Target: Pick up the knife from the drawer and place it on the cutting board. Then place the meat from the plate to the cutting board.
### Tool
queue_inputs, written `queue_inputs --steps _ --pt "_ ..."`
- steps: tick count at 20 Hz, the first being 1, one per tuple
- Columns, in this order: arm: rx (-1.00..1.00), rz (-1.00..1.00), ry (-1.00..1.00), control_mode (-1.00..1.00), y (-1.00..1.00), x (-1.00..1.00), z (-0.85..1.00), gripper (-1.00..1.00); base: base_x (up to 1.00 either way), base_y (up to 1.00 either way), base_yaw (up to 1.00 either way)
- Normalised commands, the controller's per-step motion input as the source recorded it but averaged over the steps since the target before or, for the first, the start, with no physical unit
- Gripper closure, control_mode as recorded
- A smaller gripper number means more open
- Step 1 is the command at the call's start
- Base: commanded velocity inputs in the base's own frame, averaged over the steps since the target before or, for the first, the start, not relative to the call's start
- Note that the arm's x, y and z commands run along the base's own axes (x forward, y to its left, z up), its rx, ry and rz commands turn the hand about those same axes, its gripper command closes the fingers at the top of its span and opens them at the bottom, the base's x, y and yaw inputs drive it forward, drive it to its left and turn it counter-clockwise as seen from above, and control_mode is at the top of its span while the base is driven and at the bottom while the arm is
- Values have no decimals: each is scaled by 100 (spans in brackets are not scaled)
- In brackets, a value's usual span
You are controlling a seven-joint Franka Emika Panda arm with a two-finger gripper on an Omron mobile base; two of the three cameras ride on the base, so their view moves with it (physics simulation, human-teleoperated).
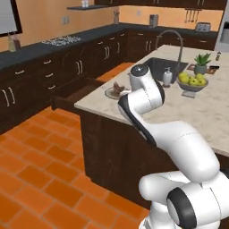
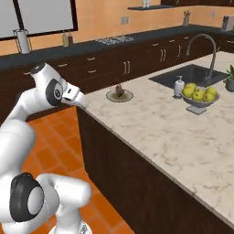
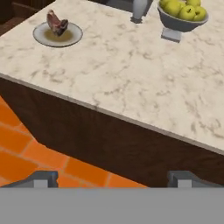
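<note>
Checking containers first: plate (image 3: pixel 57 36) sits near the table (image 3: pixel 131 83) corner, pale rim, olive-brown centre, with the meat (image 3: pixel 57 22) on it as a small reddish-pink lump, roughly centred. Same pair in the right base view, plate (image 2: pixel 119 96) with meat (image 2: pixel 119 89) on top, and in the left base view plate (image 1: pixel 114 93) partly behind the arm.

Fruit bowl (image 3: pixel 181 19) on a pedestal holds yellow-green apples (image 3: pixel 186 9), several piled up; it stands well apart from the plate, further along the table. Soap dispenser (image 2: pixel 178 87) stands just beside the bowl, at the sink (image 2: pixel 192 75) edge. Sink basin is dark; can't tell if anything is in it.

Drawer (image 1: pixel 74 93) is pulled out from the table's end, over the orange floor tiles (image 1: pixel 40 179). Its inside is dark from this angle; can't tell what lies in it.

Claw (image 3: pixel 111 178): fingertips (image 3: pixel 41 178) spread wide at the hand view's lower edge, nothing between them. It hangs off the table edge, over the floor, facing the dark table front. In the right base view the claw (image 2: pixel 82 101) sits just at the table corner.

No readable labels, brands or writing anywhere; dispenser is plain.
</note>
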Motion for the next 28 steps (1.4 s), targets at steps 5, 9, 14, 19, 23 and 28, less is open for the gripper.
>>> queue_inputs --steps 5,9,14,19,23,28 --pt "0 0 0 100 0 0 0 -100 78 87 -42" --pt "0 0 0 100 0 0 0 -100 82 62 -39" --pt "0 0 0 100 0 0 0 -100 69 35 -41" --pt "0 0 0 100 0 0 0 -100 46 41 -38" --pt "0 0 0 100 0 0 0 -100 66 36 -34" --pt "0 0 0 100 0 0 0 -100 59 36 -29"
